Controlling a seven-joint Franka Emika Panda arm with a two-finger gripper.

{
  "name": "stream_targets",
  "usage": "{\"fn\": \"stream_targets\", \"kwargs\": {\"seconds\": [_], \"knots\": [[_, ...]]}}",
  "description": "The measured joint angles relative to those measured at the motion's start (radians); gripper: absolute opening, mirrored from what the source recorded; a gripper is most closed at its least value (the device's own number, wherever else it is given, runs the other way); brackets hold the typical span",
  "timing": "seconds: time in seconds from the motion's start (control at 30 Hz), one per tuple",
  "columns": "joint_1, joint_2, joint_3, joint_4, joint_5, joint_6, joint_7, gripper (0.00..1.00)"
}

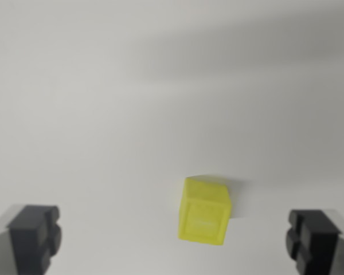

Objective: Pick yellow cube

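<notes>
Gripper: we see our gripper (173,240) spread wide, its two dark fingers at the near corners of the wrist view, nothing held between them.
Left finger: our dark pad (34,236) sits at the wrist view's left, low in the frame, with a stepped, blocky outline.
Right finger: the other pad (314,239) sits at the wrist view's right, at about the same height as its partner.
Yellow cube: we find the yellow cube (204,211) resting on the surface between the fingers, closer to the right finger than to the left, and touching neither.
Cube pose: it is turned slightly, so we see its top face and one side face; the side face carries a recessed square panel.
Cube look: translucent yellow, a little blurred in our view.
Surface: the pale grey-white table (103,114) fills the rest of the frame, plain and matte.
Shadows: soft grey bands cross the far right part of the table, and a faint shadow lies just right of the cube.
</notes>
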Motion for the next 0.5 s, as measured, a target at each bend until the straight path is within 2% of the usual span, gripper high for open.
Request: {"fn": "stream_targets", "kwargs": {"seconds": [0.5], "knots": [[-0.002, -0.008, 0.000, -0.085, -0.001, 0.078, 0.020, 1.00]]}}
